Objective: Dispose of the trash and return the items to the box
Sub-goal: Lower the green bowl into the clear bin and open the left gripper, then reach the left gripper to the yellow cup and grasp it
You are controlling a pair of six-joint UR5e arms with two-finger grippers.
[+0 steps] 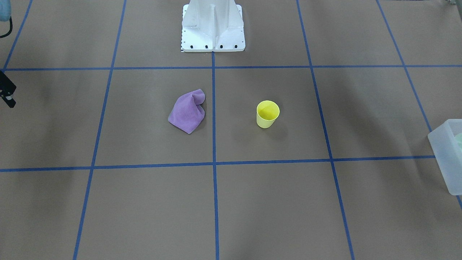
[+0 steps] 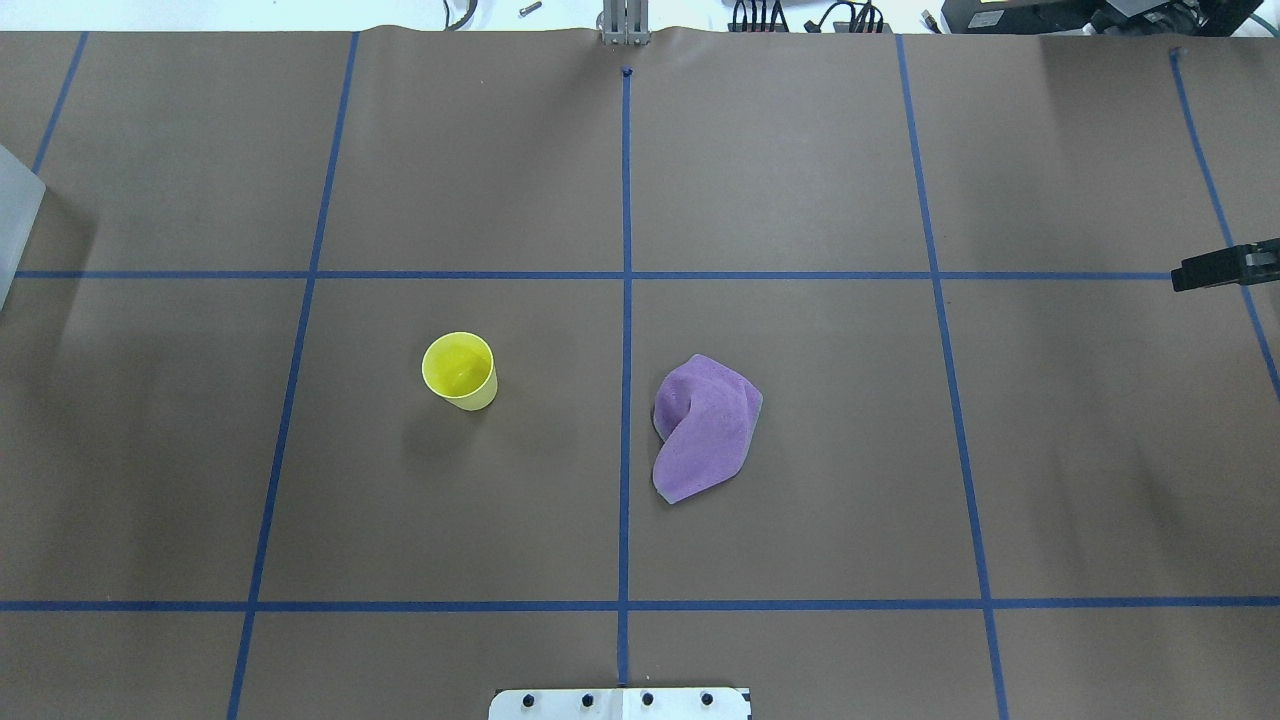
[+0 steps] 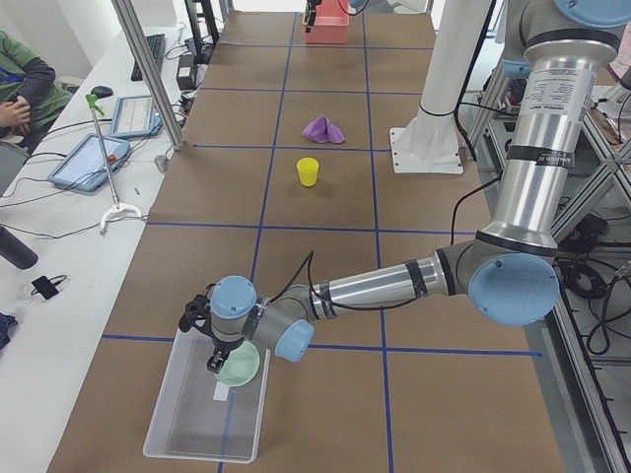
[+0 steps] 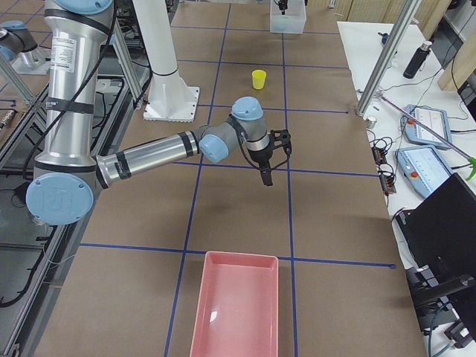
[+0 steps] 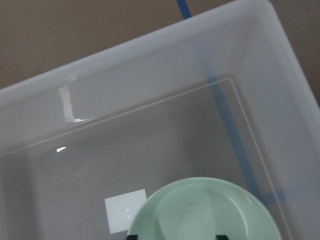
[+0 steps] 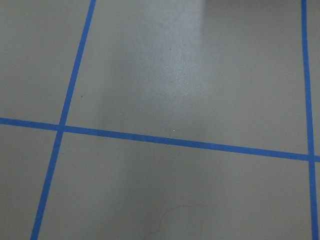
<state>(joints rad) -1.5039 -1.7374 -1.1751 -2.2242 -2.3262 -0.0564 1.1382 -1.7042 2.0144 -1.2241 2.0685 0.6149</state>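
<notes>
The pale mint-green bowl (image 5: 205,215) is inside the frosted-white box (image 5: 150,75), over a white label on its floor. In the exterior left view the bowl (image 3: 242,365) is at the box's (image 3: 197,424) right side, with my left gripper (image 3: 213,361) right above it. In the left wrist view only the two dark fingertips (image 5: 133,237) show at the bottom edge, set apart over the bowl, so the left gripper (image 5: 177,238) is open. My right gripper (image 2: 1190,272) hangs empty over bare table at the far right. It is open.
A yellow cup (image 2: 460,370) stands upright left of centre. A crumpled purple cloth (image 2: 705,425) lies right of the centre line. A pink tray (image 4: 238,312) sits at the table's right end. The robot base (image 1: 213,25) stands at mid-table.
</notes>
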